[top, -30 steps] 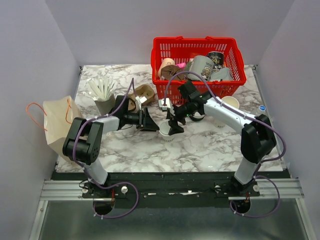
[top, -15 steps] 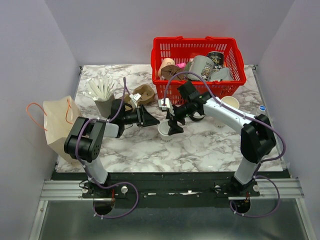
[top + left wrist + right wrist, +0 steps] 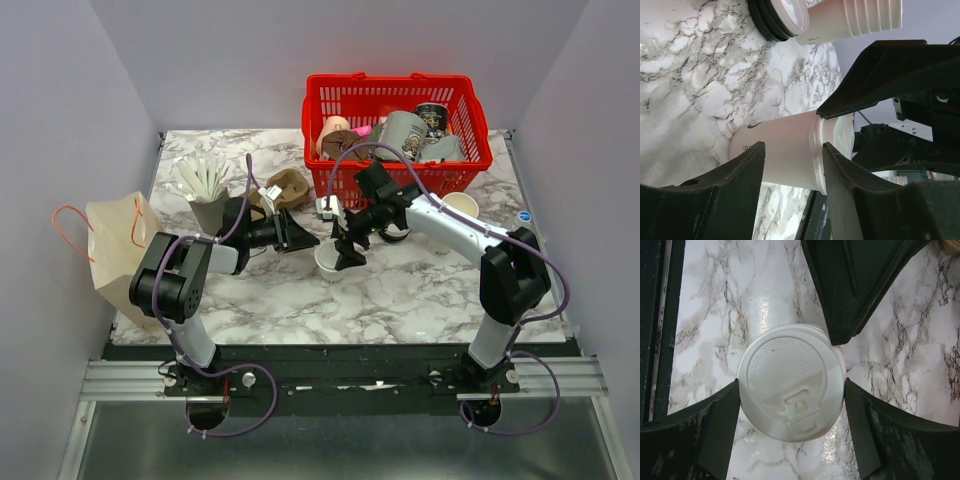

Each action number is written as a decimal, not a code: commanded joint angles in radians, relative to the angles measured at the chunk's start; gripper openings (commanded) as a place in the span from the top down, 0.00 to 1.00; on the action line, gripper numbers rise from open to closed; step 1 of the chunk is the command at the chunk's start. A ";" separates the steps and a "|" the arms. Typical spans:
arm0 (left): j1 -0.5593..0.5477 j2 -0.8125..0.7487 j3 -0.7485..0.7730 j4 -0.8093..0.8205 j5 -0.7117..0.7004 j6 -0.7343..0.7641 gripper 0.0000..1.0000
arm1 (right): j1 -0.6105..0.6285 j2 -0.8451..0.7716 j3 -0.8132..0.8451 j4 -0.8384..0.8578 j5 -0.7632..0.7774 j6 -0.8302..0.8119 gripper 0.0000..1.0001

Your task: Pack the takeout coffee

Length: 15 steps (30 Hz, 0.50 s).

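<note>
The takeout coffee (image 3: 328,264), a small white paper cup with a white lid (image 3: 791,382), stands on the marble table near the middle. My right gripper (image 3: 345,252) comes down over it, and in the right wrist view its fingers (image 3: 722,430) touch the lid's rim on both sides (image 3: 792,385). My left gripper (image 3: 303,240) is open just left of the cup. In the left wrist view its fingertips (image 3: 793,146) are both in front of the cup's side. The brown paper bag (image 3: 115,250) stands at the table's left edge.
A red basket (image 3: 470,160) full of items stands at the back right. A stack of paper cups (image 3: 855,20) and dark-rimmed lids (image 3: 777,17) lie right of the coffee. A cup of white stirrers (image 3: 205,190) and a brown item (image 3: 285,188) are back left.
My left gripper has shifted slightly toward the back of the table beside the cup. My right gripper and the cup have not moved.
</note>
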 commanded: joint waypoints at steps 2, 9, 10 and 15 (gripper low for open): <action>0.003 -0.076 -0.035 -0.096 -0.029 0.124 0.42 | 0.042 0.175 -0.100 -0.131 0.225 -0.030 0.33; 0.011 -0.096 -0.029 -0.160 -0.031 0.174 0.42 | 0.042 0.182 -0.090 -0.142 0.224 -0.032 0.33; 0.011 -0.096 -0.026 -0.175 -0.045 0.182 0.42 | 0.042 0.182 -0.088 -0.143 0.225 -0.033 0.33; 0.006 -0.081 0.005 -0.375 -0.164 0.305 0.48 | 0.042 0.185 -0.090 -0.151 0.227 -0.037 0.33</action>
